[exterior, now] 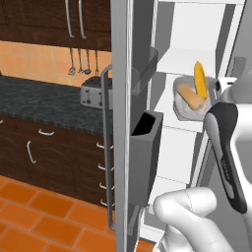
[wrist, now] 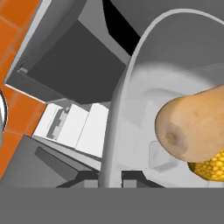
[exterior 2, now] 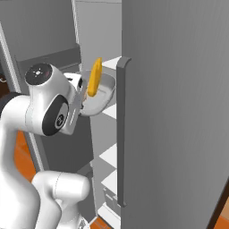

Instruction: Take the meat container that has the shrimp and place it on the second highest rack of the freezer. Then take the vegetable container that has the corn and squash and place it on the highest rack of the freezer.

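My gripper (wrist: 111, 179) is shut on the rim of the grey vegetable container (wrist: 120, 113), with one fingertip (wrist: 87, 180) on either side of the rim. In the container lie the tan squash (wrist: 192, 127) and the yellow corn (wrist: 212, 166). The container (exterior: 183, 109), with the corn (exterior: 199, 81) sticking up over the squash (exterior: 189, 96), hangs in front of the open freezer (exterior: 123, 123). It is below one white rack (exterior: 184, 59) and above another (exterior: 170, 122). From the right, the corn (exterior 2: 94, 78) and container (exterior 2: 103, 95) sit just past my gripper (exterior 2: 82, 100).
The left freezer door carries dark bins (exterior: 147, 157) and a long handle (exterior: 105, 147). The shut right door (exterior 2: 179, 112) with its handle (exterior 2: 121, 134) stands close beside the container. A dark counter (exterior: 44, 103) with a toaster (exterior: 93, 92) lies left, above an orange tile floor (exterior: 44, 221).
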Controlling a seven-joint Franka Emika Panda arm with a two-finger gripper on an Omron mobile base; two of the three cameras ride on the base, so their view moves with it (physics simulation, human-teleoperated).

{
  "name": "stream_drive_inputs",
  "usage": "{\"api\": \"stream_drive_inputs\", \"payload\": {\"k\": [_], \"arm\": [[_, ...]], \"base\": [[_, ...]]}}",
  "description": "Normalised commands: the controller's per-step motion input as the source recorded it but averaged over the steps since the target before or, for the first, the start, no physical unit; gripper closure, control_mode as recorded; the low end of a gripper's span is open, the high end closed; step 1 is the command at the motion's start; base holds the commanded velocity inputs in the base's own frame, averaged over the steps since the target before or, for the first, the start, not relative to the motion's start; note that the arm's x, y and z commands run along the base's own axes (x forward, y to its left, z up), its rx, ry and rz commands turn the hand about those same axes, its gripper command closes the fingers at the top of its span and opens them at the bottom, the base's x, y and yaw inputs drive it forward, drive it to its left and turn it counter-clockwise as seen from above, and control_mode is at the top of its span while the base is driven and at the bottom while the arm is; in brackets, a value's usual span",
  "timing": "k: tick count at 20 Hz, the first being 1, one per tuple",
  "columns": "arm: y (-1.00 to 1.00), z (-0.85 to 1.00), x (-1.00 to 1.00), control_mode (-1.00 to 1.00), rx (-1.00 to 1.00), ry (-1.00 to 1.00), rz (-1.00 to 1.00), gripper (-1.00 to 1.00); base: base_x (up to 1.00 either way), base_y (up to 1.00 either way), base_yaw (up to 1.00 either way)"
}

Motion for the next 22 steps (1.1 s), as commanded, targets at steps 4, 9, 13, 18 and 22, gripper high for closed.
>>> {"api": "stream_drive_inputs", "payload": {"k": [4, 9, 13, 18, 22], "arm": [[0.00, 0.43, 0.00, -1.00, 0.00, -0.20, 0.00, 1.00], [0.00, 0.31, 0.27, -1.00, 0.00, -0.11, -0.03, 1.00], [0.00, 0.14, 0.72, -1.00, 0.00, 0.00, -0.12, 1.00], [0.00, 0.04, 0.71, -1.00, 0.00, 0.00, -0.13, 1.00], [-0.04, 0.00, 0.84, -1.00, 0.00, 0.01, -0.03, 1.00]], "base": [[0.00, 0.00, 0.00], [0.00, 0.00, 0.00], [0.00, 0.00, 0.00], [0.00, 0.00, 0.00], [0.00, 0.00, 0.00]]}}
